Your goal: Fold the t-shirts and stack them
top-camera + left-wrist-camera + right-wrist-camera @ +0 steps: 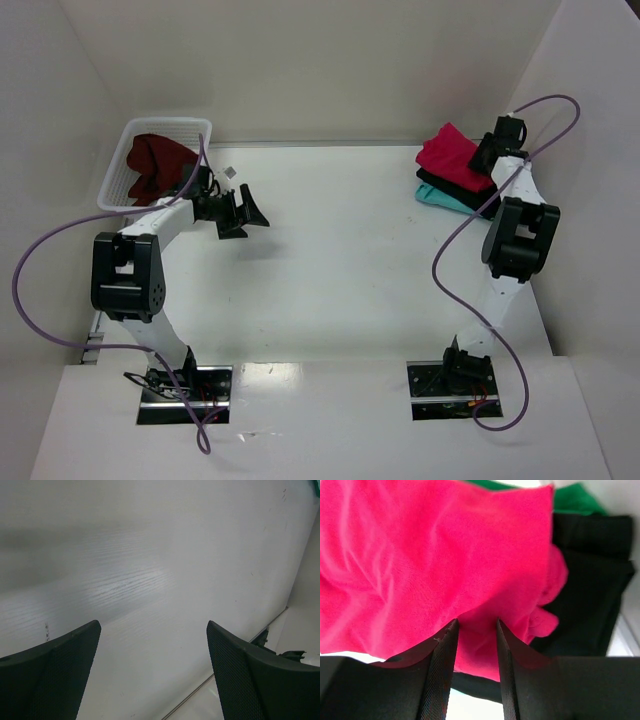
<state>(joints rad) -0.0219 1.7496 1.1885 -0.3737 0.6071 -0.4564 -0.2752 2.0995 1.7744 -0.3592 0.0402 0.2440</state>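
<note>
A stack of t-shirts lies at the far right of the table. The crimson-pink t-shirt (452,152) (435,560) is on top, over the black one (450,186) (590,580) and the teal one (441,200) (576,497). My right gripper (487,155) (477,621) is at the pink shirt's right edge. Its jaws are narrowed but still apart, with a fold of pink cloth between them. The dark maroon t-shirt (155,165) lies crumpled in the basket. My left gripper (245,212) (153,623) hovers open over bare table, holding nothing.
The white lattice basket (170,122) stands at the far left corner, just behind my left arm. White walls close in the table at the back and on both sides. Purple cables loop from both arms.
</note>
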